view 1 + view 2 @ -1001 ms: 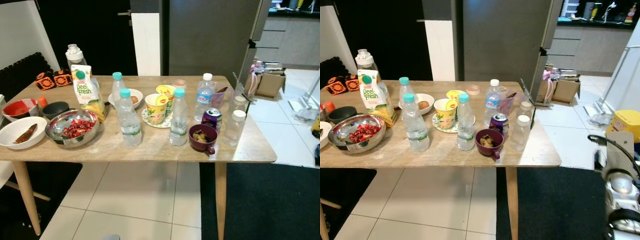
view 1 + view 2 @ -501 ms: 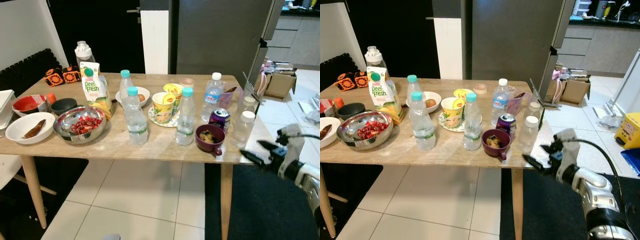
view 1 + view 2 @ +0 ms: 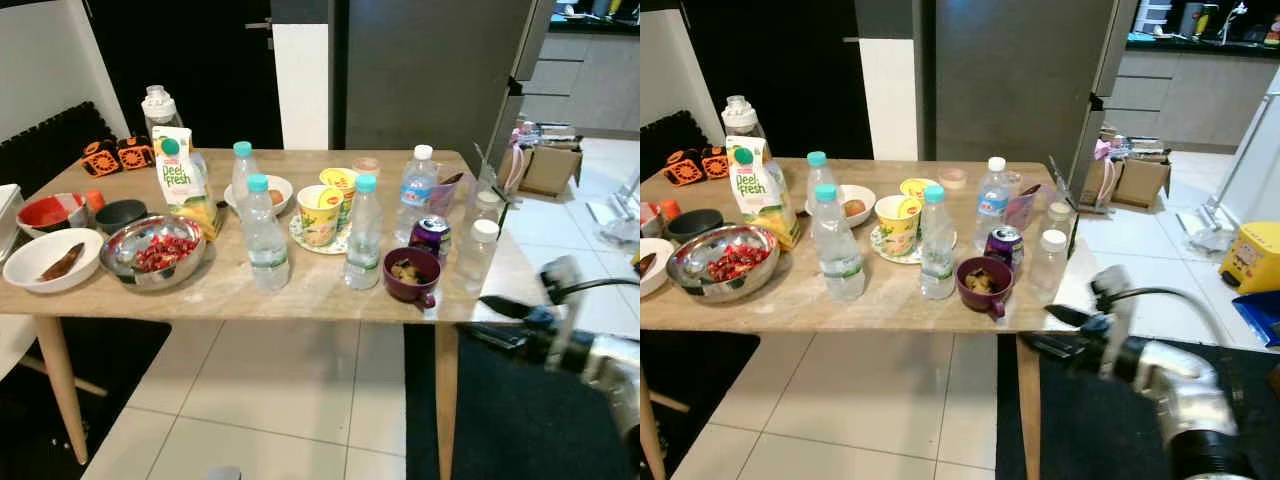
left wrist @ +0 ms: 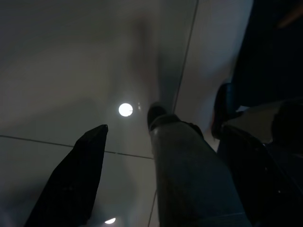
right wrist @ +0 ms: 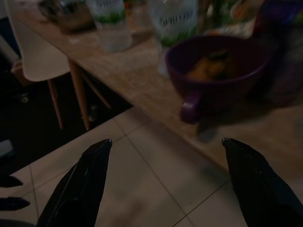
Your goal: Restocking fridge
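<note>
I see my right gripper (image 3: 1048, 331), fingers spread wide and empty, reaching level beside the wooden table (image 3: 890, 300) near a round purple mug (image 3: 983, 284).

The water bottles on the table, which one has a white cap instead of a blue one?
The water bottle with the blue label, standing at the back beside the purple soda can. The other three labelled water bottles wear teal caps; this one alone has a white cap.
</note>
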Robot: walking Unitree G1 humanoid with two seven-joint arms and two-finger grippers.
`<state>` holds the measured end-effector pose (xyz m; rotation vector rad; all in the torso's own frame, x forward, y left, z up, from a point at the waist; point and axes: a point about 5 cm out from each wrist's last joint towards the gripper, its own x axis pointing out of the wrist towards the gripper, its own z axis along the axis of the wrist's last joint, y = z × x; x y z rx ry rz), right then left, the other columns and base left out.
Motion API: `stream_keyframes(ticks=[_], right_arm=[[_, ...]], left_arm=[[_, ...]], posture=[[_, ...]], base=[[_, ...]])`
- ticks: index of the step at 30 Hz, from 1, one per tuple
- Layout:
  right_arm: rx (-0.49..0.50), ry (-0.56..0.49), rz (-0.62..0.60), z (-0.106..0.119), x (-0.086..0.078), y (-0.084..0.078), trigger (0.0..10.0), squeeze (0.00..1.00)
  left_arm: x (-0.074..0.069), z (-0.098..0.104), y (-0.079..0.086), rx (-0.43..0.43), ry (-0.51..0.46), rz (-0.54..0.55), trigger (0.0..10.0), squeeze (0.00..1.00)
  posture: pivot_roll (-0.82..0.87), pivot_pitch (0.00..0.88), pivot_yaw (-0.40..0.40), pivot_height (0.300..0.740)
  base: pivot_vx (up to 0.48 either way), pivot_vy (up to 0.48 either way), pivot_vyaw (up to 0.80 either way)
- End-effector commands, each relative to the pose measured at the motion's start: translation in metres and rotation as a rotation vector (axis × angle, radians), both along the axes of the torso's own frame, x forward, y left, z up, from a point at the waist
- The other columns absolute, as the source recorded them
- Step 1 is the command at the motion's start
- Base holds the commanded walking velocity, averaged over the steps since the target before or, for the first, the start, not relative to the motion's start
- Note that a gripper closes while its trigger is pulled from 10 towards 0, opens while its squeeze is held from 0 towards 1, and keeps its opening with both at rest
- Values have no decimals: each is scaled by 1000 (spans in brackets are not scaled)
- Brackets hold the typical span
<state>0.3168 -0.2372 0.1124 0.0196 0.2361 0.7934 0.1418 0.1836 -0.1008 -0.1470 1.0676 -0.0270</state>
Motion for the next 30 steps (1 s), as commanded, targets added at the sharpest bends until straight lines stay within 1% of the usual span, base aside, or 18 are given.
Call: stream_keyframes(ticks=[1, 2, 3, 4, 5, 6, 8, 9, 12, 13, 14, 16, 18, 23, 27, 30], right_arm=[[-46, 5, -33, -7, 4, 6, 10000, 0], [-46, 5, -33, -7, 4, 6, 10000, 0], [-50, 6, -59, -13, 8, 16, 10000, 0], [-50, 6, -59, -13, 8, 16, 10000, 0], [-22, 10, -101, -17, 14, 28, 10000, 0], [-22, 10, -101, -17, 14, 28, 10000, 0], [-11, 11, -155, -20, 23, 49, 10000, 0], [-5, 17, -175, -20, 25, 54, 10000, 0], [-11, 16, -192, -19, 28, 58, 10000, 0], [-24, 9, -233, -18, 32, 65, 10000, 0], [-24, 9, -233, -18, 32, 65, 10000, 0], [-35, 10, -275, -19, 36, 69, 10000, 0], [-41, 26, -286, -23, 36, 76, 10000, 0], [-58, 30, -297, -28, 37, 84, 10000, 0], [-74, 28, -327, -29, 38, 86, 10000, 0], [-90, 25, -373, -29, 39, 83, 10000, 0]], left_arm=[[-4, -2, -2, -8, 14, 3, 10000, 0], [-4, -2, -2, -8, 14, 3, 10000, 0], [-3, -2, -3, -9, 14, 1, 10000, 0], [-3, -2, -3, -9, 14, 1, 10000, 0], [-3, -2, -3, -8, 14, -2, 10000, 0], [-3, -2, -3, -8, 14, -2, 10000, 0], [-3, -2, -2, -6, 15, -6, 10000, 0], [-4, -2, -2, -5, 15, -8, 10000, 0], [-4, -2, -2, -4, 16, -9, 10000, 0], [-5, -2, -1, -2, 17, -9, 10000, 0], [-5, -2, -1, -2, 17, -9, 10000, 0], [-5, -2, -1, -1, 18, -8, 10000, 0], [-6, -2, -1, 0, 21, -8, 10000, 0], [-7, -2, -1, -2, 22, -8, 10000, 0], [-6, -2, -1, -3, 22, -9, 10000, 0], [-6, -2, -2, -2, 21, -11, 10000, 0]], posture=[[-56, 0, 19, 740], [-56, 0, 19, 740], [-52, 0, 21, 740], [-52, 0, 21, 740], [-53, 0, 23, 740], [-53, 0, 23, 740], [-50, 0, 25, 740], [-50, 0, 25, 740], [-49, 0, 26, 740], [-43, 0, 21, 740], [-43, 0, 21, 740], [-43, 0, 21, 740], [-44, 0, 19, 740], [-43, 0, 18, 740], [-43, 0, 18, 740], [-46, 0, 20, 740]], base=[[0, 0, 0], [0, 0, 0], [0, 0, 0], [0, 0, 0], [0, 0, 0], [0, 0, 0], [0, 0, 0], [0, 0, 0], [0, 0, 0], [0, 0, 0], [0, 0, 0], [0, 0, 0], [0, 0, 0], [0, 0, 0], [0, 0, 0], [0, 0, 0]])
